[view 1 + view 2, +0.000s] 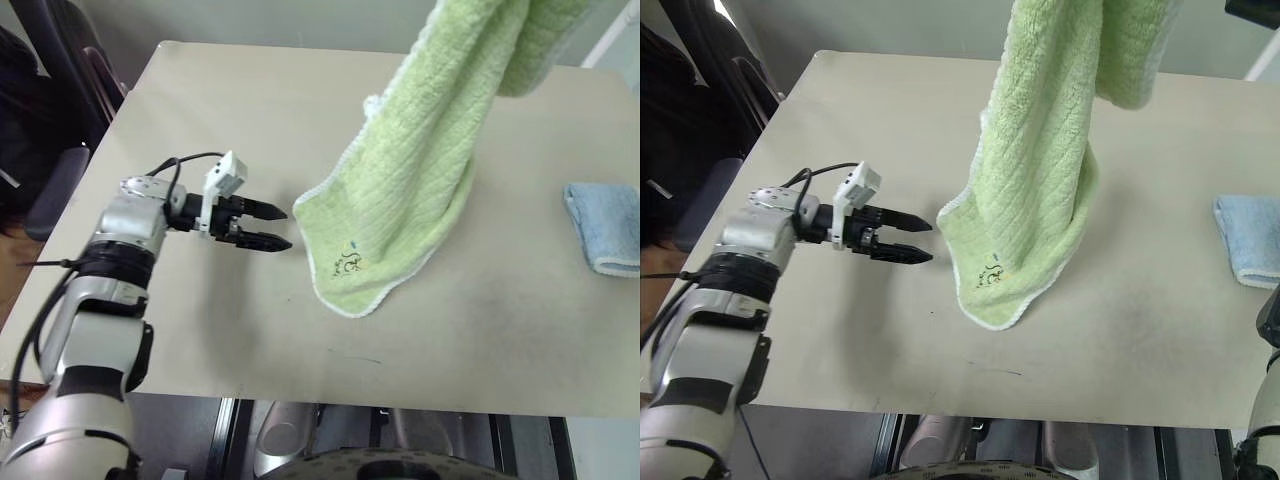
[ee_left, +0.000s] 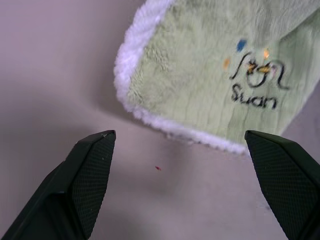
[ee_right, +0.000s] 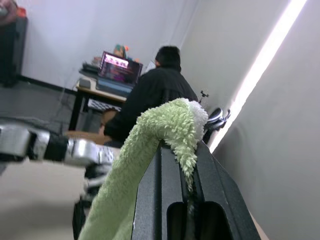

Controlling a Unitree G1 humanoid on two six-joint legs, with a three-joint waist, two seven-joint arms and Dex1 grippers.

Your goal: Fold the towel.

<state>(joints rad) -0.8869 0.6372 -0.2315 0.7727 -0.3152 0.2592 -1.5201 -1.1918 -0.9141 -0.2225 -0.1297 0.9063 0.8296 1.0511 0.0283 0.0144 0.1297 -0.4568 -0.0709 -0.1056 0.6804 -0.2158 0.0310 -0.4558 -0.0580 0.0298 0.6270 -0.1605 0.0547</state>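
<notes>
The lime-green towel (image 1: 420, 170) hangs from above the table, its lower white-trimmed corner with small embroidery (image 2: 255, 82) resting on or just over the tabletop. In the right wrist view, my right gripper (image 3: 181, 150) is raised high and shut on the towel's top edge (image 3: 170, 120). My left gripper (image 1: 287, 228) hovers low over the table, just left of the hanging corner. It is open, with nothing between its fingers (image 2: 92, 165), and it points at the towel's trimmed edge without touching it.
A folded light blue towel (image 1: 605, 225) lies near the beige table's (image 1: 200, 100) right edge. A dark chair (image 1: 50, 190) stands beyond the table's left edge. In the right wrist view a person (image 3: 150, 95) sits at a desk in the background.
</notes>
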